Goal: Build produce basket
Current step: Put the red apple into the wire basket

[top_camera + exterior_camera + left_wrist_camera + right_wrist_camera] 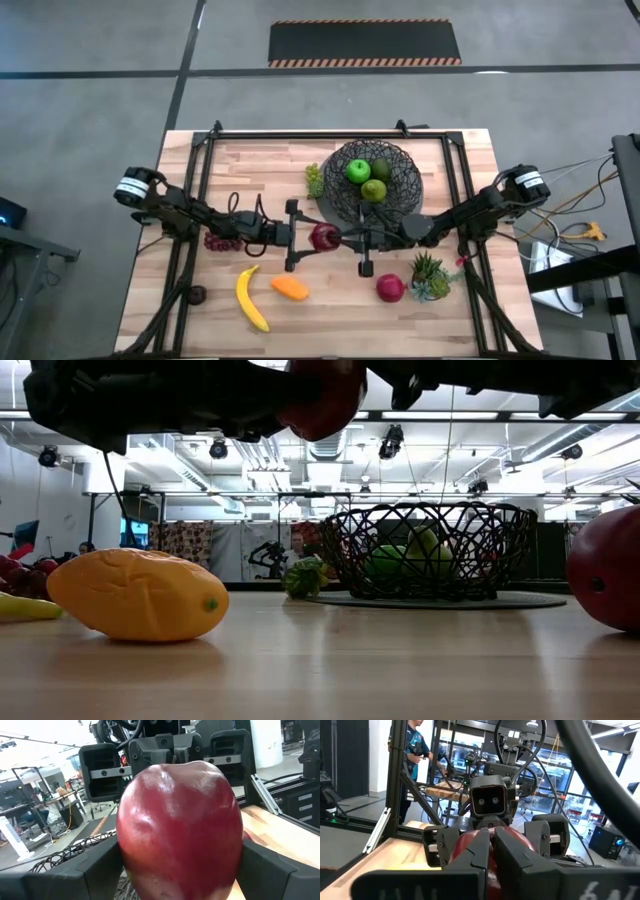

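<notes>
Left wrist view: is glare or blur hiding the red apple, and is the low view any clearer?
Left wrist view: the red apple fills the picture, soft highlights on its skin, edges sharp. Low view: bright ceiling lights behind leave the arms and apple as dark shapes at the top; the basket is a silhouette.

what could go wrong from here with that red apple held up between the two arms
1. The left tool holds the red apple in mid-air, in front of the basket; the smooth round fruit could slip and roll across the table.
2. The right tool is shut, right against the apple; a push could knock it loose.
3. The basket already holds a green apple and a pear, so a dropped apple might bounce out.
</notes>
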Tool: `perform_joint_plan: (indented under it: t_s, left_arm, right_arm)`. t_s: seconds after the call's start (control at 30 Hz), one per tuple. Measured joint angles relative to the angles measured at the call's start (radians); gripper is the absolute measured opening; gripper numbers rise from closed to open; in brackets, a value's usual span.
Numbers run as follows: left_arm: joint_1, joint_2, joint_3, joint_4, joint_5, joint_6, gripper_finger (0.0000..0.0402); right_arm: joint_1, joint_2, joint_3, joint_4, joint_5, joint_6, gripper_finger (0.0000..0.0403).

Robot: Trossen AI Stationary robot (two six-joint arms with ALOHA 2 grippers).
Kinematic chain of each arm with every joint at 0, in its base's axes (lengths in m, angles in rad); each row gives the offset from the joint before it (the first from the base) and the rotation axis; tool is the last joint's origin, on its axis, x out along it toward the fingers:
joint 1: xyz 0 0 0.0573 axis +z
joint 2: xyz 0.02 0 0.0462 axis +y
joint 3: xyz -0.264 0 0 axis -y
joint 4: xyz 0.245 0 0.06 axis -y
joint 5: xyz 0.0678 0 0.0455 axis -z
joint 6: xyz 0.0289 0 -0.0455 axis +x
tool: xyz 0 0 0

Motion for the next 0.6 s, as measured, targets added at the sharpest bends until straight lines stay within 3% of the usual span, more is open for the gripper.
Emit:
perform_joint_plan:
  t_s: [0.6]
  left_arm:
    - [0.001,0.0,0.0,-0.005,0.0,0.0,0.0303]
  right_arm:
    - [-0.003,0.0,0.0,-0.008,0.0,0.028,0.0119]
